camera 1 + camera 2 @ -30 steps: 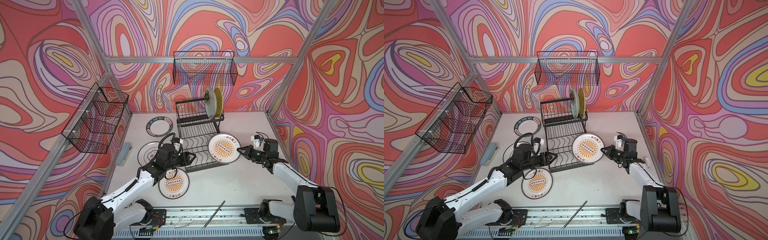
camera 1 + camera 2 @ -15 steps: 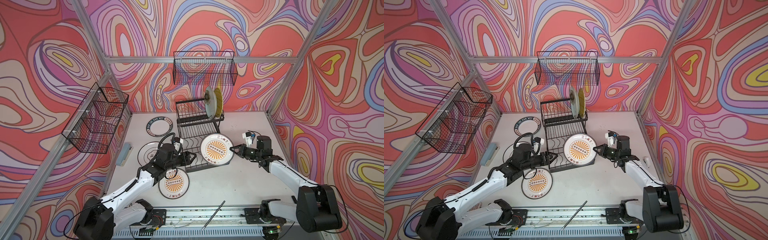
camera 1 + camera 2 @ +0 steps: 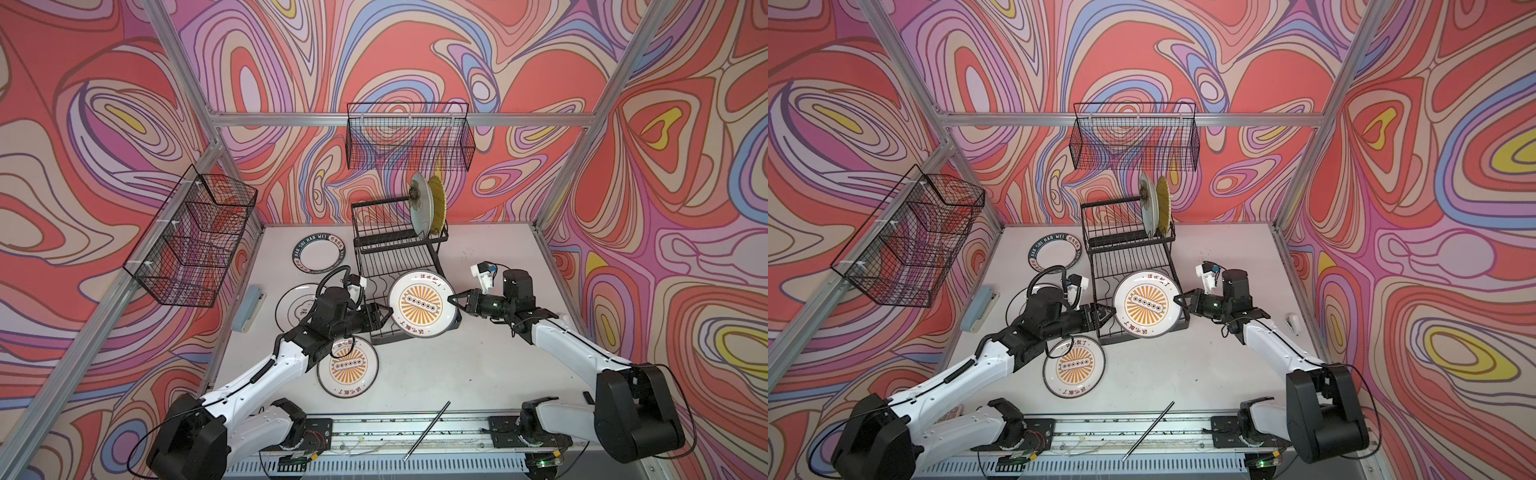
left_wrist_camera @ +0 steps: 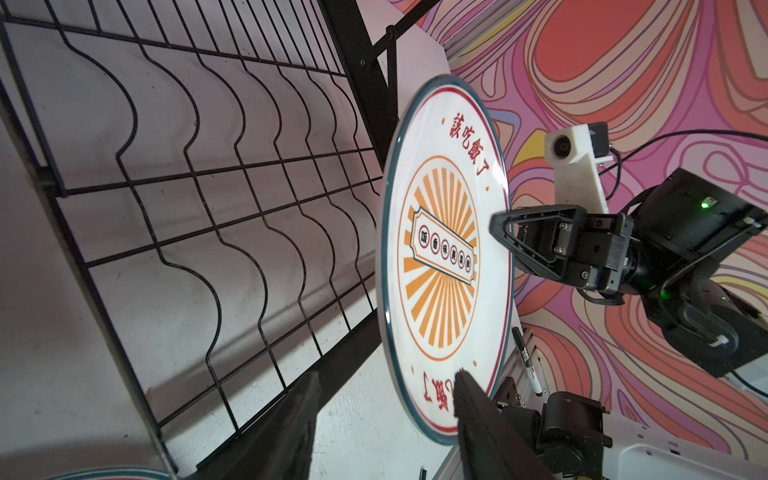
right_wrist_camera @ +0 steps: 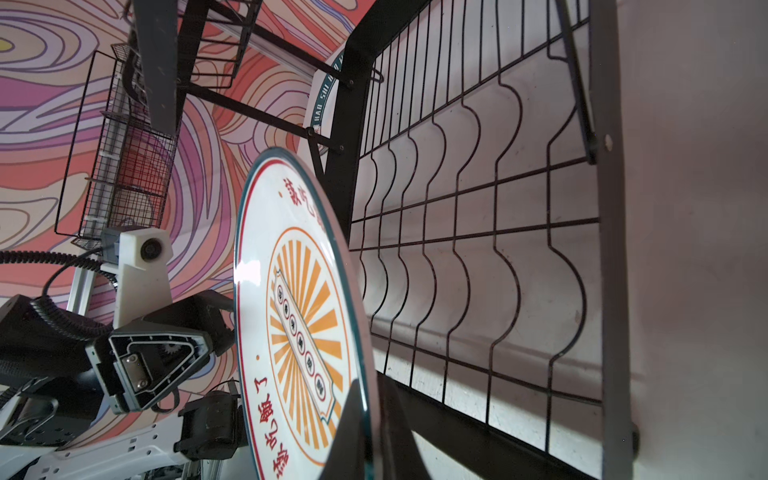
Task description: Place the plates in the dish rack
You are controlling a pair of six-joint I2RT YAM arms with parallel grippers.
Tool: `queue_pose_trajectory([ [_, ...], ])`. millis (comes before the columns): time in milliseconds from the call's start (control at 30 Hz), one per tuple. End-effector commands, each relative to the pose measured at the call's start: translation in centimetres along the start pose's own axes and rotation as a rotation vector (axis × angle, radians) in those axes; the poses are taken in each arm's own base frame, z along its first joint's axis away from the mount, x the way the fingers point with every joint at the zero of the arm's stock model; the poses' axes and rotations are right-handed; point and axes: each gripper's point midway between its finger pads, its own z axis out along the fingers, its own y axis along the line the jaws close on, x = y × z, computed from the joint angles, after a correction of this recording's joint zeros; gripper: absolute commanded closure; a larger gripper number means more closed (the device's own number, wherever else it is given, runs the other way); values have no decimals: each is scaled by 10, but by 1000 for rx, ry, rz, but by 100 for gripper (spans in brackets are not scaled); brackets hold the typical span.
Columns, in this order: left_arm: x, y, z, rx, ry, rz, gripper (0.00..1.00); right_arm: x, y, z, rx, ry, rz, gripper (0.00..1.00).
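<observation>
– Plates, status?
– Glossy white round plate with orange sunburst (image 3: pixel 419 305) is held tilted on edge by the right gripper (image 3: pixel 454 299), whose jaws are pinched tight on its rim. It is over the front of the wavy-wire lower tray of the black wire two-tier dish rack (image 3: pixel 390 259). Contact with the wires cannot be told.
– Left gripper?
– Left gripper (image 3: pixel 384 316) is spread about halfway, with nothing clamped. The plate's opposite rim is seen at its jaws in the left wrist view.
– Others?
– Pale green flowered plate (image 3: pixel 419 203) and yellow plate (image 3: pixel 437 203) are stood in the upper tier. Black lettered-rim plate (image 3: pixel 320 255), dark-ringed white plate (image 3: pixel 291 309) and second sunburst plate (image 3: pixel 348 365) are laid flat on the white table (image 3: pixel 478 353).
– Step tips?
– The plate should probably be turned upright, with its edge lined up to a dip in the wavy wires, then lowered until seated. The rim should be steadied by the left jaws before the right pinch is let go. Otherwise a roll or tip-over is likely.
</observation>
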Motion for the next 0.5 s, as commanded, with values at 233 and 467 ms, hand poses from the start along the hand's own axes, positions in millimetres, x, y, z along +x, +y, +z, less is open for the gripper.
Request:
queue_pose_trajectory([
  [233, 2, -3, -3, 15, -4, 12, 46, -4, 38, 10, -89, 24, -129, 100],
  [467, 2, -5, -5, 19, -9, 17, 54, -1, 40, 13, -89, 38, -140, 100],
])
